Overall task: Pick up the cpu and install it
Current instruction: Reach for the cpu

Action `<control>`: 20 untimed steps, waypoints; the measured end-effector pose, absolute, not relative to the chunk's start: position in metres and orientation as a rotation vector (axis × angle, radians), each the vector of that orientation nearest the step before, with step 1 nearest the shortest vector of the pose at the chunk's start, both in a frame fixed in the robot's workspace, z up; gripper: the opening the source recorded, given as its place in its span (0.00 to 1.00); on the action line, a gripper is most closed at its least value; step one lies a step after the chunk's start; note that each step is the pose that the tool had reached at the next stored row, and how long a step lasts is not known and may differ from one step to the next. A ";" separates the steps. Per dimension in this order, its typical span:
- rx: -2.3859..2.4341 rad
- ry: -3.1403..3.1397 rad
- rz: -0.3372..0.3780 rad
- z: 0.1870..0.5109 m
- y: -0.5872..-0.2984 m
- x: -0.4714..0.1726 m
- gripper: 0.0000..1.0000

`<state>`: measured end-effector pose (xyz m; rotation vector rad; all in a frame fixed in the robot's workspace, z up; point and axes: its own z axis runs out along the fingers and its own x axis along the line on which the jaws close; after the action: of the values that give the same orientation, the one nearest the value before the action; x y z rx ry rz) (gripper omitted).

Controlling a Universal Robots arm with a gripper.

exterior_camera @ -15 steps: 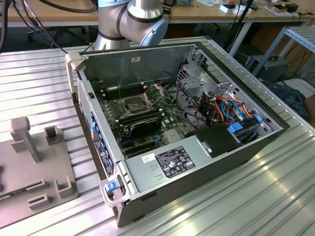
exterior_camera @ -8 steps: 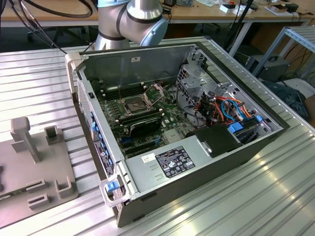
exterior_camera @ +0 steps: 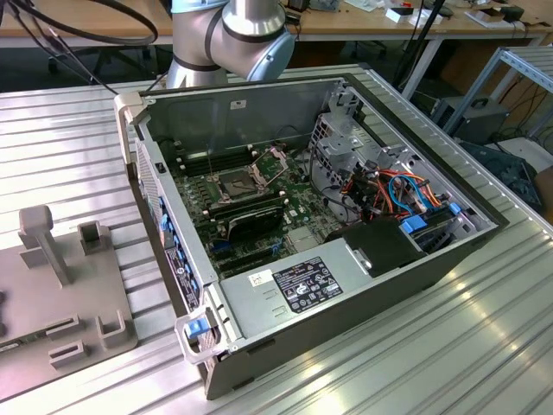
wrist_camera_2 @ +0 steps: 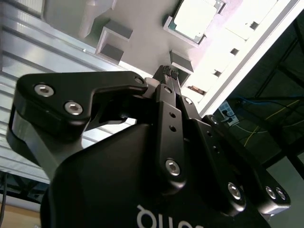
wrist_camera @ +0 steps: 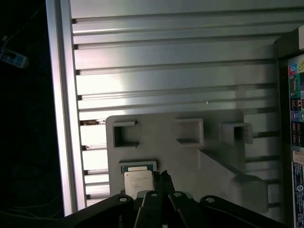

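both wrist views show the clenched, empty claw [wrist_camera_2: 167, 71] near the cpu [wrist_camera_2: 192, 19], while the exterior view shows the socket [exterior_camera: 235, 183].

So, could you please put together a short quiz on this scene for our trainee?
1. True or false: the gripper holds the cpu.
2. Where does the cpu lie? A) in the socket B) in a holder on the grey fixture C) on the bare table
3. In the exterior view, on which side of the case does the fixture stand?
Key: 1 false; 2 B; 3 the exterior view's left.
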<state>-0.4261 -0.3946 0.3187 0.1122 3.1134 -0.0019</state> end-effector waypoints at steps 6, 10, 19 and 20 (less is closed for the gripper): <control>0.112 3.113 -0.002 0.318 -0.396 -0.427 0.11; 0.112 3.114 -0.002 0.318 -0.396 -0.427 0.11; 0.112 3.113 -0.002 0.313 -0.398 -0.427 0.11; 0.112 3.113 -0.002 0.313 -0.399 -0.427 0.11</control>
<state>-0.4269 -0.3989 0.3125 0.1119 3.1135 -0.0019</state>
